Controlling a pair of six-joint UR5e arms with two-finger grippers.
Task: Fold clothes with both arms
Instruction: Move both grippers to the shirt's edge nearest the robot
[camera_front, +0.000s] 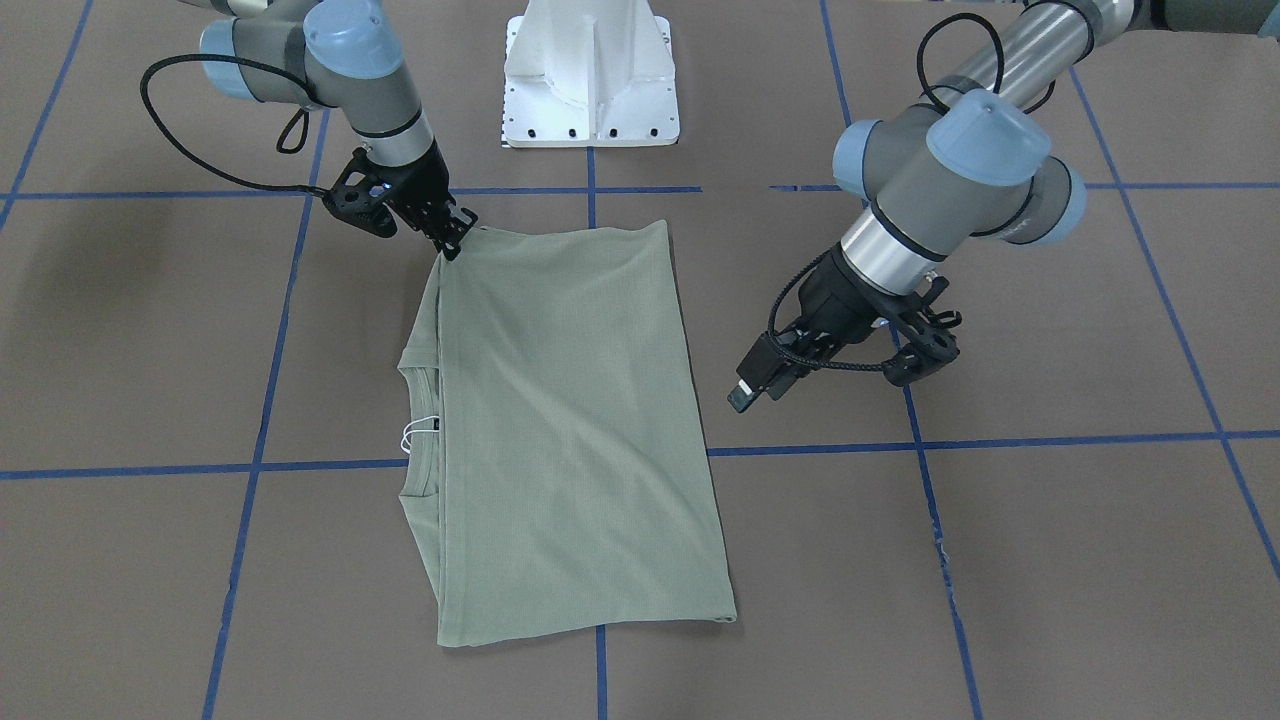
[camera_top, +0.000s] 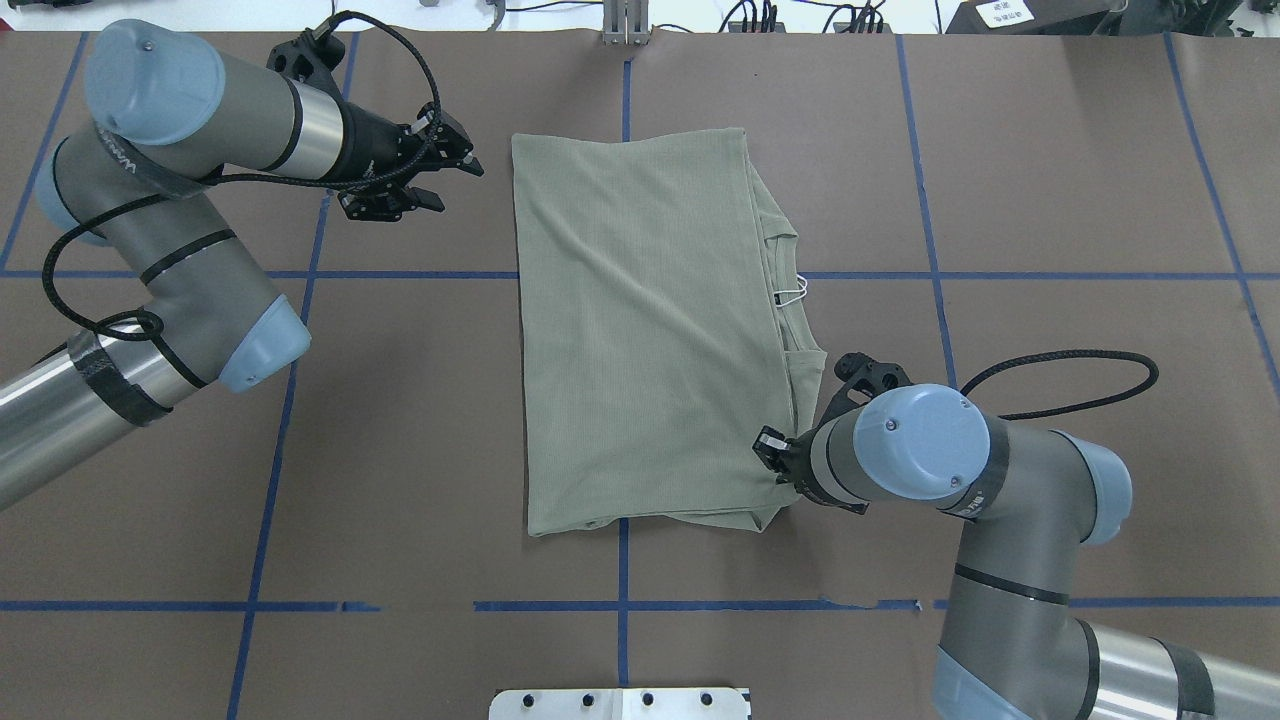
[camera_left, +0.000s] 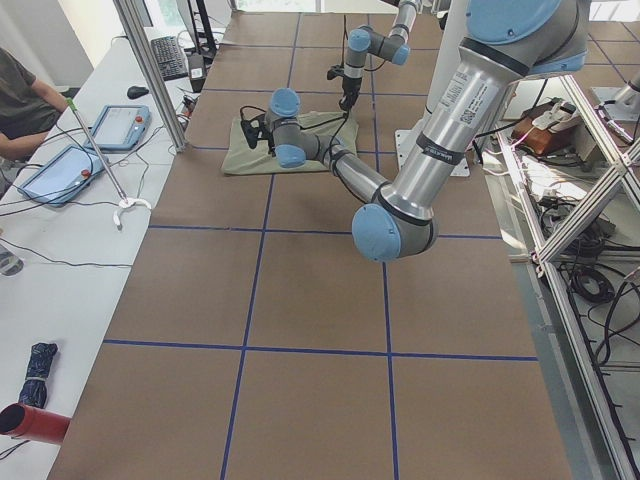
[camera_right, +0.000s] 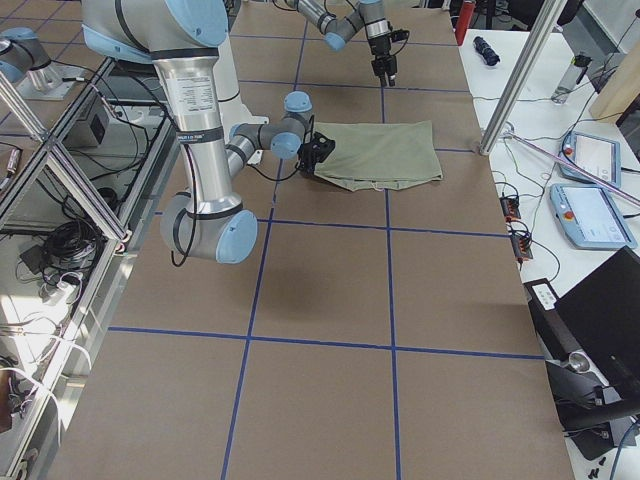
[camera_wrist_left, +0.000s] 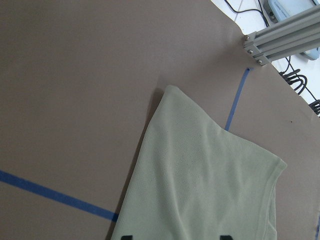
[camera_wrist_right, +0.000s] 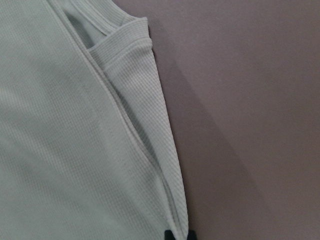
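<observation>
The sage-green knit shirt (camera_top: 640, 320) lies flat in the middle of the table, folded to a rough rectangle with its long sides running near to far from the robot. Its ribbed round neckline (camera_top: 792, 300) peeks out along the right edge, where I can see the small dark label with its white string tag (camera_top: 797, 291). The top layer is smooth, with only faint creases.

My right gripper (camera_front: 455, 235) is down at the shirt's near right corner. In the right wrist view its black fingertips (camera_wrist_right: 175, 235) sit close together on the fabric's edge, so it is clenched on that corner.

My left gripper (camera_top: 455, 183) hangs just left of the far left corner, apart from the cloth. Its fingers (camera_wrist_left: 225, 236) are spread wide and grasp nothing.

Under everything is the brown paper-covered table (camera_top: 1050, 150), marked in squares by blue tape lines (camera_top: 930, 200). The white metal pedestal base (camera_front: 590, 80) stands at the near edge, between the two arms.
</observation>
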